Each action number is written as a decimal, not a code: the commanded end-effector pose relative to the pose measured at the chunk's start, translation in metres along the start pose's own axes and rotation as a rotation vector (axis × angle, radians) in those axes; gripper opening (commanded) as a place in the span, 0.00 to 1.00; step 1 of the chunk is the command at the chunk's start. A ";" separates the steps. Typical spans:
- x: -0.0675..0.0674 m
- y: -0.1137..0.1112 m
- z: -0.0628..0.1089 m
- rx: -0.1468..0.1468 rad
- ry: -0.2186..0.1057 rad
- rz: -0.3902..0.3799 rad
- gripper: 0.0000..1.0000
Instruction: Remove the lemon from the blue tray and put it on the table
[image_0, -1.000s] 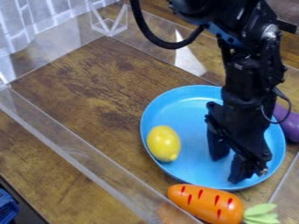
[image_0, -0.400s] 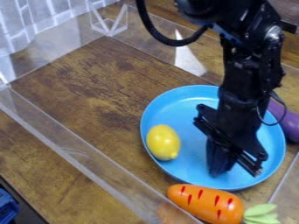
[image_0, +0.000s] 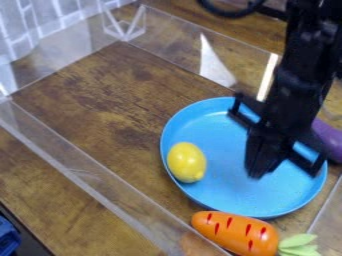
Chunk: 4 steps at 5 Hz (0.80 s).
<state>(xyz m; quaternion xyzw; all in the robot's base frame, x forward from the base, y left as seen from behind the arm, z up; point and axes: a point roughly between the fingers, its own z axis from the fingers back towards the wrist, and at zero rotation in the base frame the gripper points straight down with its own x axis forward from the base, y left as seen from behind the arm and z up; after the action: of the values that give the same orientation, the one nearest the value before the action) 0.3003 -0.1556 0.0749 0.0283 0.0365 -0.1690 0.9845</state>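
Camera view: blue tray (image_0: 233, 120) with yellow lemon (image_0: 187, 162) inside, left side.

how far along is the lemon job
Nothing looks done yet: the lemon lies in the blue tray, near its left edge in the picture. Nothing is visibly in hand, with the gripper above the tray, off to the lemon's right. Left: grasp it, lift it out, set it on the table.

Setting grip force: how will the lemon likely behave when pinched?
The lemon looks smooth and rounded, so it may slip or roll if pinched off-centre. The raised rim of the blue tray beside it would probably limit rolling.
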 end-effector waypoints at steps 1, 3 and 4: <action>0.003 0.006 0.055 0.024 -0.096 -0.037 0.00; 0.003 0.011 0.061 0.036 -0.088 -0.059 1.00; 0.008 0.010 0.061 0.032 -0.080 -0.069 1.00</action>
<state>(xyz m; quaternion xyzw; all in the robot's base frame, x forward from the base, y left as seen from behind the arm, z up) 0.3090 -0.1519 0.1157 0.0462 0.0270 -0.2090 0.9765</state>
